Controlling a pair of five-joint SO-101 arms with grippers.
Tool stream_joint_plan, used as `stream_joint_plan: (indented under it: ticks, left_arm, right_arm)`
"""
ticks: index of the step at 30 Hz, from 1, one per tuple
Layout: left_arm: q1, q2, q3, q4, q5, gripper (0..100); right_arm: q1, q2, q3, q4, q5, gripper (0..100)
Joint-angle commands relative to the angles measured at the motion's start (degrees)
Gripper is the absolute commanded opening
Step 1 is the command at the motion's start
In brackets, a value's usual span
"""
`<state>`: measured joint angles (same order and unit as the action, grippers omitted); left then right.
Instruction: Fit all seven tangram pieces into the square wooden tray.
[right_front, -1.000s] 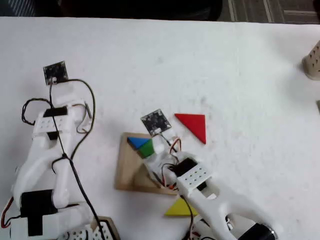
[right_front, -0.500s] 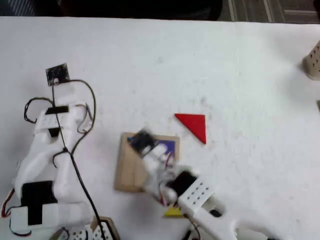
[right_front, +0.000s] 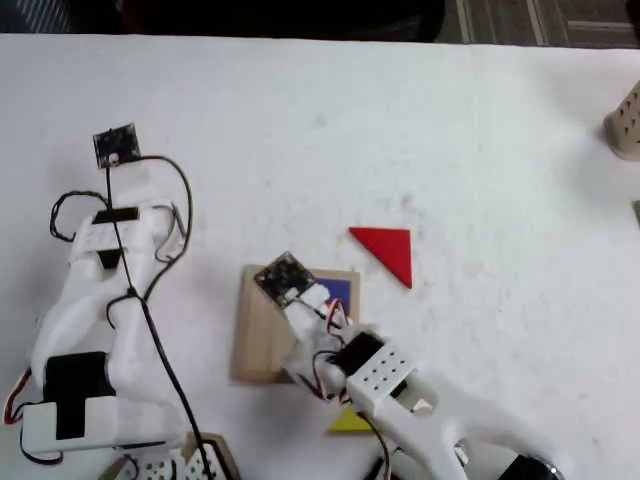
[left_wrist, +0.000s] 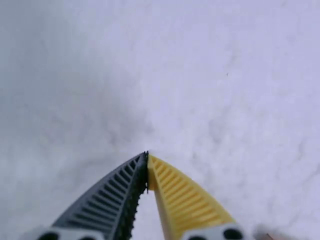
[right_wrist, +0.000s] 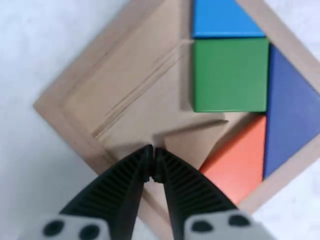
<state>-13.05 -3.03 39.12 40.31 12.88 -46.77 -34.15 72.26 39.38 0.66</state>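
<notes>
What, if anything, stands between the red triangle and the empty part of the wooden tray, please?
Only bare table separates the red triangle from the tray; the right claw, shut, hangs over its empty floor.

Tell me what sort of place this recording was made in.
Probably a robotics lab or hobby bench: a plain white table carries the left arm and right arm, both white with exposed wiring, plus a square wooden tray and a red triangular tangram piece.

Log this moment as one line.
right gripper: shut, over tray floor | left gripper: shut, over table | tray: partly filled | red triangle, yellow triangle: outside tray
</notes>
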Motion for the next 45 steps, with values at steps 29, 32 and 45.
stream_joint_plan:
  ticks: [29, 32, 45]
  left_arm:
    - [-0.4, -0.4, -2.55, -1.32, 0.09, 3]
    - [-0.31, -0.31, -2.55, -1.32, 0.09, 3]
    - [-0.22, -0.04, -2.02, -2.46, 0.0, 3]
  right_arm:
    - [16.4, -27.21, 0.35, 8.57, -1.58, 1.9]
    - [20.88, -27.91, 1.67, 5.58, -3.34, 4.7]
    - [31.6, -1.36, -13.54, 0.31, -3.08, 18.3]
